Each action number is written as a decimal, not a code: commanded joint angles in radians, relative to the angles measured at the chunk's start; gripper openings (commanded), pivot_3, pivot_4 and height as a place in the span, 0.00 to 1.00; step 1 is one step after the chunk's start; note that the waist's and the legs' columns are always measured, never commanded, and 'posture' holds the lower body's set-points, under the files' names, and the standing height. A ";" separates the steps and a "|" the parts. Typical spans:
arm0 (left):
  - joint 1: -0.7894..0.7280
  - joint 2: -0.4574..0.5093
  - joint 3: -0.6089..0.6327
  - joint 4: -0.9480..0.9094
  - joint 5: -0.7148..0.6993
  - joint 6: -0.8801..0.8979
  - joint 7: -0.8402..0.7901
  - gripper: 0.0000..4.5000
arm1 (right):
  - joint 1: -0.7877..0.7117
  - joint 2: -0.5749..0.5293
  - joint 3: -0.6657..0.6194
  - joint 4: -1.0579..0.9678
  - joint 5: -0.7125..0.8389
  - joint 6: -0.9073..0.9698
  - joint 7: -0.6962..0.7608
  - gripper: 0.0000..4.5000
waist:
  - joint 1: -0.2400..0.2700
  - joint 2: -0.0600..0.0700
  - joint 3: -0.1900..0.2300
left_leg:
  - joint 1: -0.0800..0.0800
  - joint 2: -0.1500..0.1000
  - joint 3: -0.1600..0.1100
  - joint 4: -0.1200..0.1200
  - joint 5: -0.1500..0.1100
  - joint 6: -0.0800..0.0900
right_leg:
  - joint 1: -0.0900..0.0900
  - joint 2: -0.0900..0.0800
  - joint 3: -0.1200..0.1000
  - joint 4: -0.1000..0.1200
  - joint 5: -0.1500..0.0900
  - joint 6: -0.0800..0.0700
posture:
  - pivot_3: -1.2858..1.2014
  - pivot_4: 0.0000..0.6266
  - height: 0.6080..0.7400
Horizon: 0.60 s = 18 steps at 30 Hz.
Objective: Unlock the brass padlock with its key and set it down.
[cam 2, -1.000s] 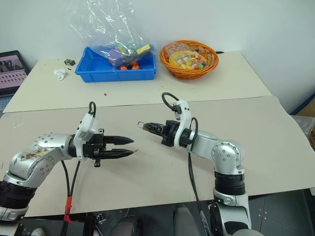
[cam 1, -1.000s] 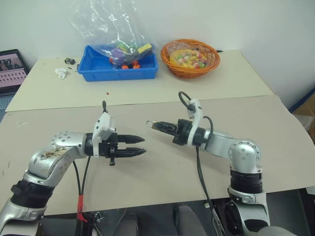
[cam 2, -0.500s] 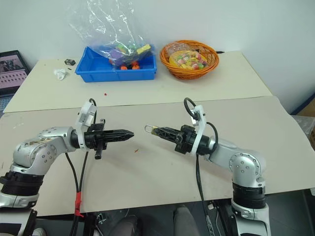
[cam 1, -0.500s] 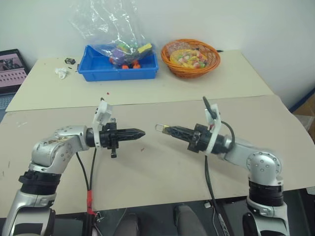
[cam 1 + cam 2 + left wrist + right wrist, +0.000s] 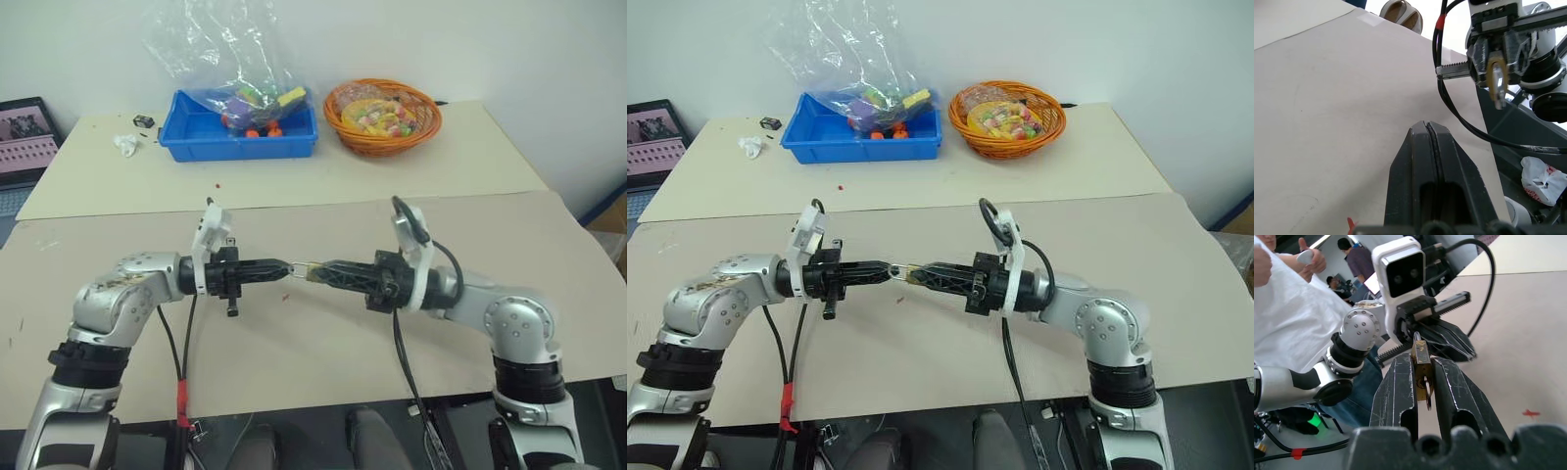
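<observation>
The brass padlock is pinched upright between the two black fingers of my right gripper, which is shut on it and points level toward my left arm. A small silvery part sticks out of the padlock toward my left gripper. That gripper points level at the padlock with its tips almost touching it. Its fingers are pressed shut, with nothing visible between them. I cannot tell the key apart from the padlock's silvery parts. Both grippers hover above the beige table.
At the back stand a blue bin with a clear plastic bag of toys and an orange basket. A screen sits at the far left, with a white scrap beside it. A person in a white sleeve stands nearby.
My left gripper's fingers have shut. The two grippers have closed the gap until their tips nearly meet, and the right one has swung to point straight at the left with the padlock.
</observation>
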 commanded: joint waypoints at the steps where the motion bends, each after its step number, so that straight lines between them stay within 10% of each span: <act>1: -0.015 0.001 0.022 -0.015 0.013 -0.020 0.003 0.01 | -0.022 0.015 0.007 -0.013 0.009 -0.027 -0.004 0.03 | 0.008 0.000 0.000 | 0.000 0.000 0.000 0.000 0.000 0.000 | 0.000 0.000 0.000 0.000 0.000 0.000 | 0.52 0.24 1.00; 18: -0.017 0.001 0.037 -0.023 0.019 -0.005 0.017 0.01 | -0.099 0.053 0.040 0.190 -0.143 -0.091 0.018 0.03 | 0.010 0.000 0.000 | 0.000 0.000 0.001 0.000 0.000 0.000 | 0.000 0.000 0.000 0.001 0.000 0.000 | 0.52 0.24 1.00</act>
